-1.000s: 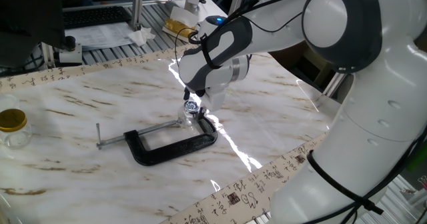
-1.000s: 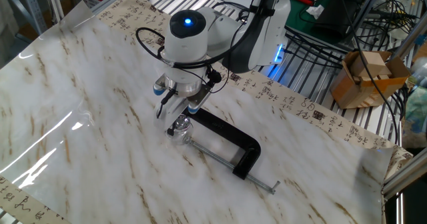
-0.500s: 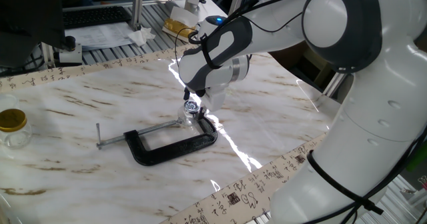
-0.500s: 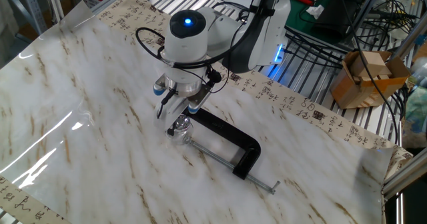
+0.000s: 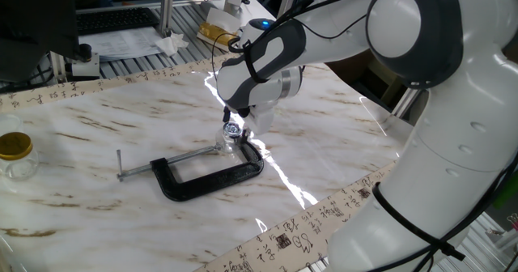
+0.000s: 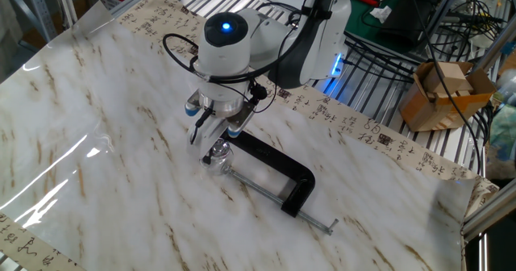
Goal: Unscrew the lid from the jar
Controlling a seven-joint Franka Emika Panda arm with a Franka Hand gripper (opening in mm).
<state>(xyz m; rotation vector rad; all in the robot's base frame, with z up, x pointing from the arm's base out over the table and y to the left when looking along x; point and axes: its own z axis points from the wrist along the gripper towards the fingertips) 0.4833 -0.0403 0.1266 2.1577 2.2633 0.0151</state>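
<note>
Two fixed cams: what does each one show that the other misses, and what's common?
Only one fixed view: a bigger jar with a gold lid near the table's edge, plus a keyboard behind the table.

Only the other fixed view: a cardboard box and cables off the table, and the arm's blue light.

Both: the gripper just above the silver lid of the small jar, held by the black C-clamp on the marble table.

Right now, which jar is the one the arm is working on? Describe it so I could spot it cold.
Find the black C-clamp mid-table. At its jaw end, under the gripper, stands the jar: tiny, clear, with a shiny silver lid. The other jar, far off at the table's edge, is bigger and gold-lidded.
</note>
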